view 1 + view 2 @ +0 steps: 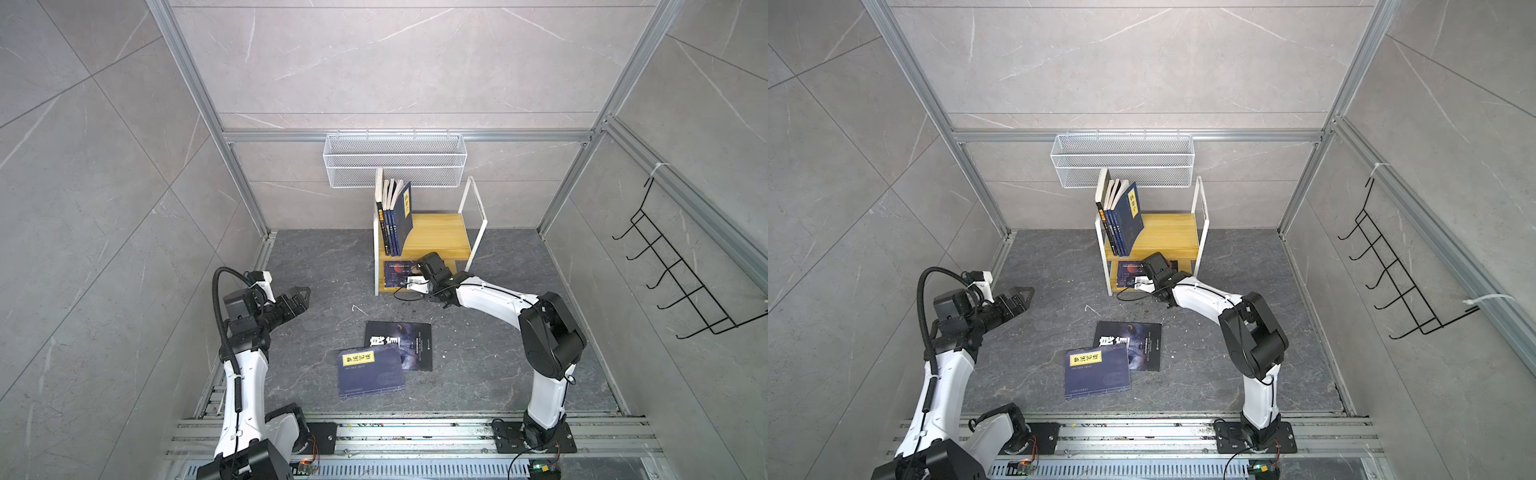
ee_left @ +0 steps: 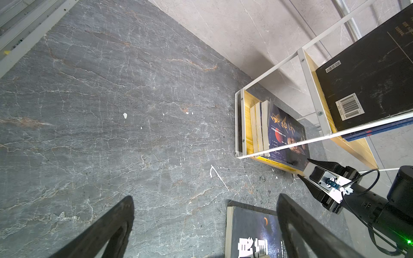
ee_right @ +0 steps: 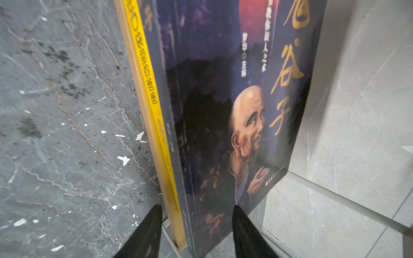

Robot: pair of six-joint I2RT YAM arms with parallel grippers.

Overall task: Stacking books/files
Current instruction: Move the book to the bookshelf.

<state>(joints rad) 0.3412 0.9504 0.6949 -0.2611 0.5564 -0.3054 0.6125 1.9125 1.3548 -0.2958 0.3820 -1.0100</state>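
The tabletop (image 1: 478,353) carries a two-tier wooden shelf (image 1: 440,237) at its far edge. On the upper tier a row of upright books (image 1: 395,216) leans against the left frame, unsupported on its open side. On the lower tier a flat stack lies with the portrait book (image 3: 234,111) on top and a yellow-spined book (image 3: 147,84) beneath it.

Two more books lie loose on the tabletop near me: the navy book (image 1: 371,372) with a yellow label overlaps one corner of the black book (image 1: 405,345).

My right hand (image 3: 195,210) sits at the stack's front edge, one finger below and one above. It is not clenched on the stack, only straddling it. My left hand (image 1: 306,296) is released, empty, above bare tabletop and well apart from every book.

Hazards, as I judge them:
- The lower finger may catch the shelf board and lift or drag the shelf.
- A jolt to the shelf could topple the leaning row.
- A grip on the top cover alone could fan the book open.
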